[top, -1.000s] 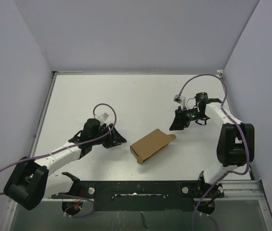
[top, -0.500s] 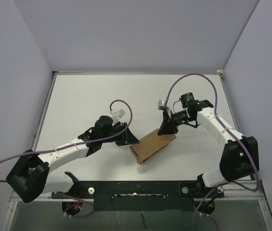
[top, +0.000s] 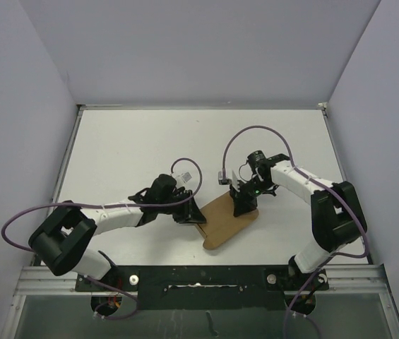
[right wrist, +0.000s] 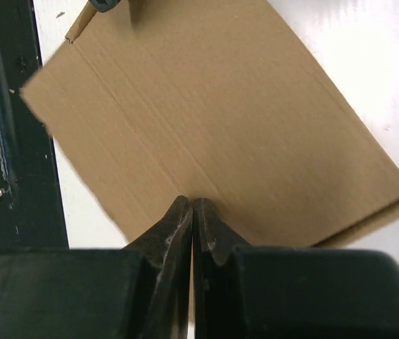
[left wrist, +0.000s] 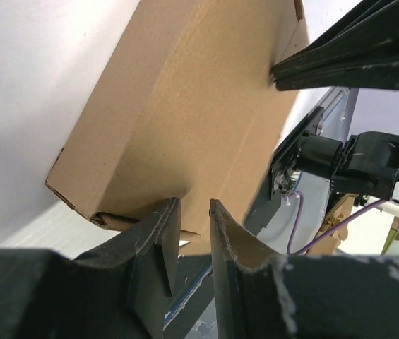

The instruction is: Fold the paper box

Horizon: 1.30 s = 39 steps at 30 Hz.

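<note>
Lying on the white tabletop (top: 135,141), near its ctr and toward the near edge, the paper box (top: 226,222) is being met from both sides. The L hand (top: 193,214) is at its near-left end and the R hand (top: 245,203) is on its far-right part.

From the top view only the layout is being given: the box looks flat and brown, both arms are reaching inward, and purple cables (top: 248,134) are looping over them. Finger state isn't being shown there; it's too small to tell.

By the left wrist view the box's thickness is being revealed, which isn't seen from above: a low side wall, the top face, and an open corner w/ folded layers. The L hand's fingers (left wrist: 160,233) are being held a narrow gap apart right at that corner edge. A sliver of cardboard is showing in the gap, but whether it's being pinched can't be told. The R hand (left wrist: 354,49) is being seen there as a dark shape at top right, touching the box's far part.

By the right wrist view a crease running lengthwise down the top face is being shown, plus a dark rail (right wrist: 8,155) beyond the box. The R hand is being seen clenched, fingers nearly together w/ cardboard most likely btwn them and tips resting on the top face by the crease.

The box's long axis is being laid diagonally, near-left to far-right in the top view, w/ the far end pointing toward the R arm's side.
</note>
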Tool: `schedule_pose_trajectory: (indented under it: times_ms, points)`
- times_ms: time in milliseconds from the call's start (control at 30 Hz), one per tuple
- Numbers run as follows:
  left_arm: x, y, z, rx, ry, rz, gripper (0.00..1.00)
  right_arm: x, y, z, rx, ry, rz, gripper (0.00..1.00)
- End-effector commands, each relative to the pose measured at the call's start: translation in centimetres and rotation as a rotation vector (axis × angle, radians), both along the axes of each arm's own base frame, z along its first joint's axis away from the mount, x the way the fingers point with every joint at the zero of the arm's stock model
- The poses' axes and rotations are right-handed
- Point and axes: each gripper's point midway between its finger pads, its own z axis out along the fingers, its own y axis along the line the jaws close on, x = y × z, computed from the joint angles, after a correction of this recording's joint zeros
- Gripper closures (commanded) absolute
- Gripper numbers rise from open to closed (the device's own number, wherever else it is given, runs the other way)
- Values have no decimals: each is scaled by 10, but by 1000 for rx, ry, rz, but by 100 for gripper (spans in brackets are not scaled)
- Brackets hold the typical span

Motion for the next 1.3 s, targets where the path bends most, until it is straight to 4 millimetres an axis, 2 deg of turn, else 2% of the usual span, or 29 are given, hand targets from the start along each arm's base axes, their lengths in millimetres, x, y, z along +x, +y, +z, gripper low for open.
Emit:
schedule_pose_trajectory:
  times_ms: [0, 100, 233, 300, 367, 433, 500, 533, 600, 667, 700, 767, 1000, 1267]
  points:
    - [2, -6, -2, 5, 4, -22, 77, 4, 3, -9, -70, -30, 17, 100]
    - [7, -7, 3, 5, -15, -23, 76, 6, 0, -13, -91, -31, 6, 99]
    - [16, -10, 20, -7, -67, -17, 74, 6, 5, -3, -54, -32, 4, 94]
    - [20, -10, 35, -24, -115, -9, 73, 3, 10, 15, 25, -35, 13, 91]
    - [22, -8, 53, -50, -167, 9, 72, 2, 14, 42, 140, -53, 2, 84]
    - [24, 0, 68, -58, -224, 39, 70, 6, 12, 62, 221, -82, -36, 75]
    - [24, 11, 78, -63, -282, 74, 68, 15, 5, 73, 261, -98, -109, 66]
    - [24, 18, 80, -63, -306, 95, 65, 22, 0, 73, 257, -98, -161, 59]
    - [23, 32, 78, -56, -340, 147, 56, 39, -15, 62, 211, -97, -260, 52]
    - [21, 44, 69, -65, -341, 200, 45, 47, -25, 47, 159, -56, -314, 50]
    - [17, 50, 59, -75, -326, 220, 42, 49, -28, 41, 145, -21, -327, 50]
    - [11, 52, 51, -118, -294, 246, 37, 49, -28, 32, 129, 56, -339, 50]
    - [-1, 42, 27, -167, -185, 218, 35, 47, -22, 13, 129, 215, -351, 53]
    - [4, 26, 17, -194, -124, 197, 34, 54, -15, 1, 152, 344, -413, 71]
